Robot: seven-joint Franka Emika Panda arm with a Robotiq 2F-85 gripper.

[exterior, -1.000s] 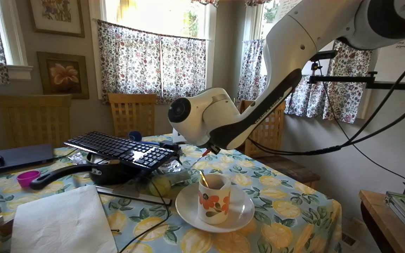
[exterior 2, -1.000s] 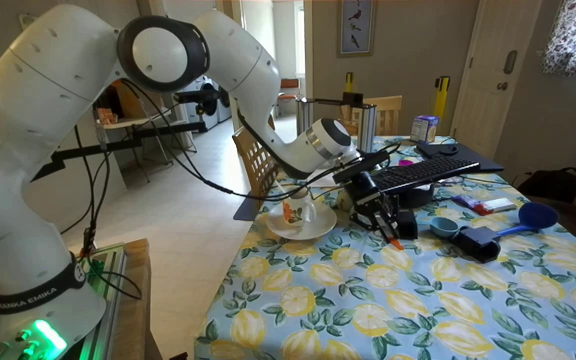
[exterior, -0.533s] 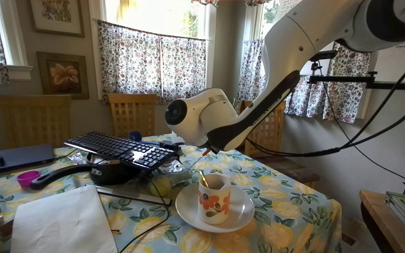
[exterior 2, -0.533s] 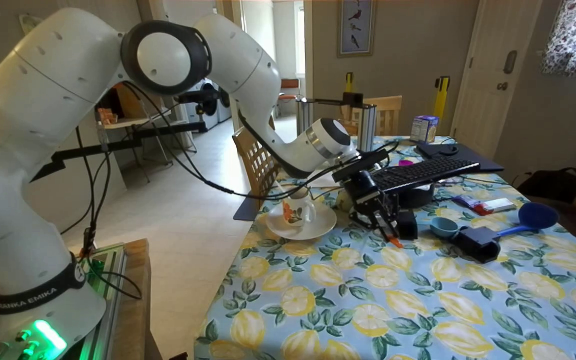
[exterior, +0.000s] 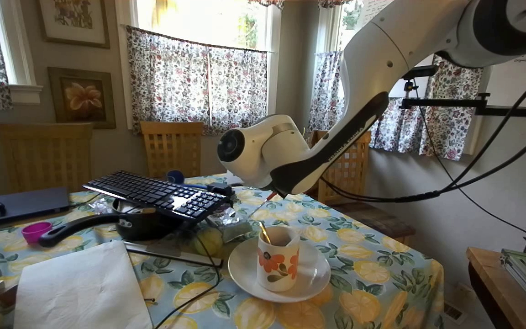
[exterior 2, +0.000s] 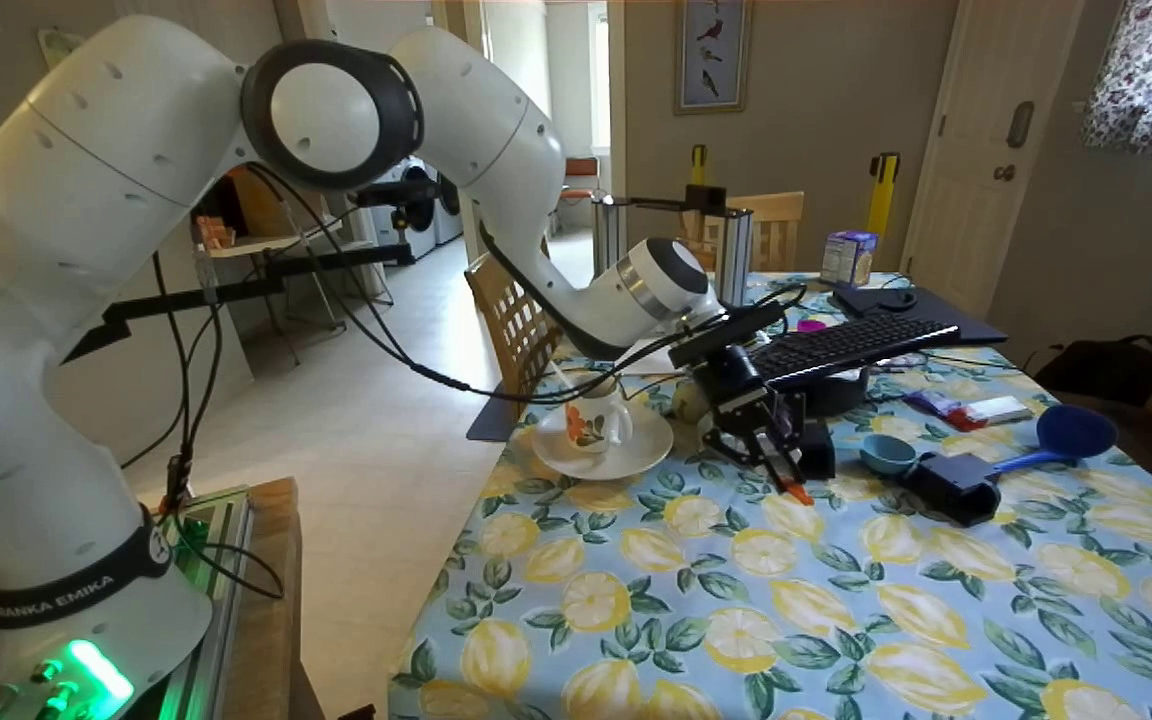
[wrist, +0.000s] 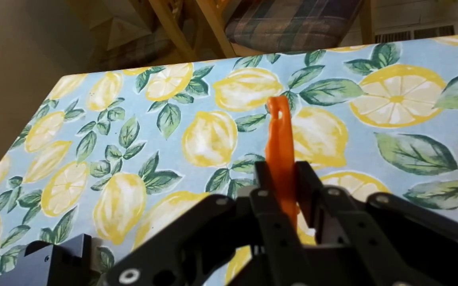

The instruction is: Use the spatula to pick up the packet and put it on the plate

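My gripper (wrist: pixel 280 171) is shut on the orange handle of the spatula (wrist: pixel 280 139), which sticks out past the fingertips. From that handle a thin shaft slants down over the tablecloth in an exterior view (exterior: pixel 259 208), ending at a flat grey piece; whether this is the blade or part of the packet, I cannot tell. Just behind it shows the crinkled silvery packet (exterior: pixel 227 216), partly covered; whether it rests on the spatula is unclear. The white plate (exterior: pixel 241 272) stands nearer that camera, bearing a flowered cup (exterior: pixel 277 269). In an exterior view the gripper tilts downward beyond the plate (exterior 2: pixel 641 452).
A keyboard (exterior: pixel 153 192) lies across a black pan (exterior: pixel 139 228) beside the packet. A yellow-green ball (exterior: pixel 208 241) sits by the plate. A slim gold-coloured stick (exterior: pixel 265 234) stands in the cup. Further along are a blue bowl (exterior 2: pixel 886 453), a black box (exterior 2: pixel 954 487) and a blue ladle (exterior 2: pixel 1074 432).
My gripper and the spatula have shifted slightly. The flat grey piece has moved a little to the right in an exterior view, and more of the silvery packet shows. The grip is unchanged.
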